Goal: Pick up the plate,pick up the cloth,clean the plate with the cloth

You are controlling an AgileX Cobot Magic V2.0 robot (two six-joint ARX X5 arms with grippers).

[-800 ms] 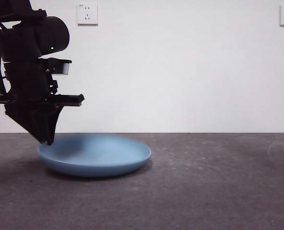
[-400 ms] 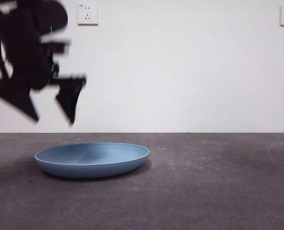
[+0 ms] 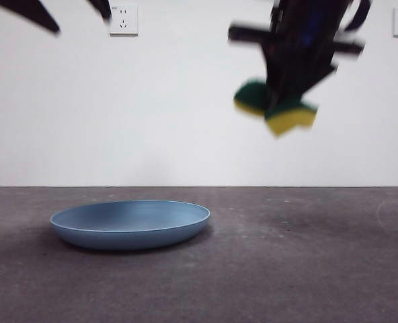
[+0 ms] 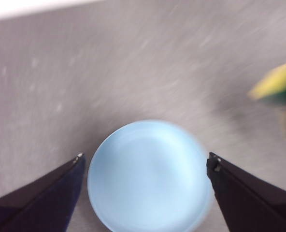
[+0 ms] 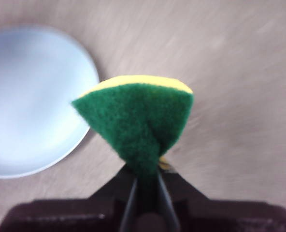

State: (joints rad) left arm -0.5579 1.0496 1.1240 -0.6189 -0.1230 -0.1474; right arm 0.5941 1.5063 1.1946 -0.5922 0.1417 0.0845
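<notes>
A: Right gripper (image 3: 290, 101)? Clamped on the one cloth (image 3: 280, 108), a yellow and green sponge, high in the air, blurred, well apart from the plate.

B: Left gripper (image 4: 145, 159)?

A: Jaws spread wide, nothing between them, high above the plate; front view shows only two black tips at the top left corner.

B: Counts?

A: One plate (image 3: 130, 224), light blue, flat on the grey tabletop (image 3: 306, 269), toward its left side. One cloth. Two wall sockets (image 3: 122, 19) behind.
</notes>
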